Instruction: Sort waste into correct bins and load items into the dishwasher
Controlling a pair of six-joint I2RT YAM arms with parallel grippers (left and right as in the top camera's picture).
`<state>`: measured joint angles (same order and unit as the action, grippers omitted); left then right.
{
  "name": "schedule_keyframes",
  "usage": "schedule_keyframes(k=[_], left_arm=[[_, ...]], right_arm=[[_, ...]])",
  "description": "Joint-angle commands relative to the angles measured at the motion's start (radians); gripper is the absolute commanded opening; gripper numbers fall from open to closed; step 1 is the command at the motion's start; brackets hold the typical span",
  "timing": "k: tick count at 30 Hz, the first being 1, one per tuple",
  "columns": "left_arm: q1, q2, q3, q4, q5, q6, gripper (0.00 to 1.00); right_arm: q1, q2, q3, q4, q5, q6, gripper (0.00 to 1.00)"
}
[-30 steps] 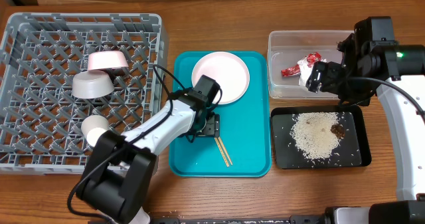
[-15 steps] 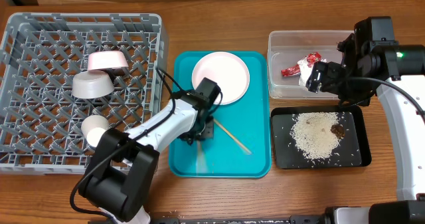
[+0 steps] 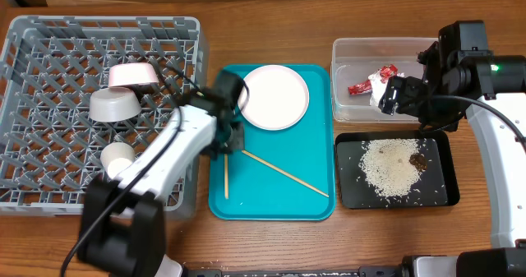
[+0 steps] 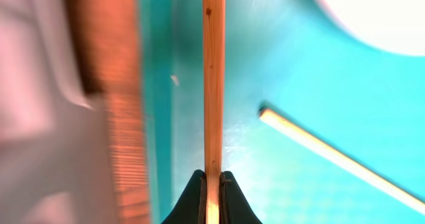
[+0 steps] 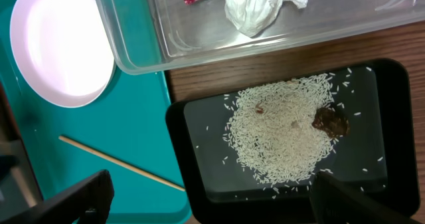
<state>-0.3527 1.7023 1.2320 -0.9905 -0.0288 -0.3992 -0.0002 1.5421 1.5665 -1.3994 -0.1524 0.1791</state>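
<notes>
Chopstick (image 4: 213,84) is clamped in the left tool (image 4: 212,184) over the teal tray (image 3: 246,203) mid-worktop (image 3: 271,14). The second chopstick (image 3: 283,173) lies loose on it. The right tool (image 5: 212,194), by the right edge, has its fingers wide apart.

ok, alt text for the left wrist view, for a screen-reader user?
The left gripper pinches one wooden chopstick, which runs straight up the frame over the teal tray. A second chopstick lies diagonally on the tray at lower right, with the white plate at top right; the left side is motion-blurred.
</notes>
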Motion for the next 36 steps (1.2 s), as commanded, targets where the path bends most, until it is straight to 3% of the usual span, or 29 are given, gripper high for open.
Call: schedule_keyframes(k=[1, 5, 13, 20, 28, 33, 35, 36], left_arm=[[0.053, -0.109, 0.119, -0.027, -0.073, 0.149, 0.04], [0.139, -0.135, 0.174, -0.035, -0.147, 0.215, 0.04], [0.29, -0.065, 0.146, 0.009, -0.117, 0.292, 0.05], [0.304, -0.012, 0.151, 0.031, -0.065, 0.311, 0.34], [0.235, -0.046, 0.208, 0.008, 0.284, 0.312, 0.47], [0.114, -0.037, 0.192, 0.0, 0.307, 0.359, 0.52], [0.054, -0.035, 0.172, 0.001, 0.302, 0.34, 0.51], [0.011, -0.034, 0.153, 0.002, 0.262, 0.272, 0.5]], right_arm=[[-0.002, -0.006, 0.006, 0.002, 0.006, -0.005, 0.96], [-0.002, -0.006, 0.006, 0.002, 0.006, -0.005, 0.96], [-0.002, -0.006, 0.006, 0.002, 0.005, -0.005, 0.96], [-0.002, -0.006, 0.006, 0.002, 0.006, -0.005, 0.96], [-0.002, -0.006, 0.006, 0.002, 0.006, -0.005, 0.96], [-0.002, -0.006, 0.006, 0.002, 0.006, -0.005, 0.96], [-0.002, -0.006, 0.006, 0.002, 0.006, -0.005, 0.96], [-0.002, -0.006, 0.006, 0.002, 0.006, -0.005, 0.96]])
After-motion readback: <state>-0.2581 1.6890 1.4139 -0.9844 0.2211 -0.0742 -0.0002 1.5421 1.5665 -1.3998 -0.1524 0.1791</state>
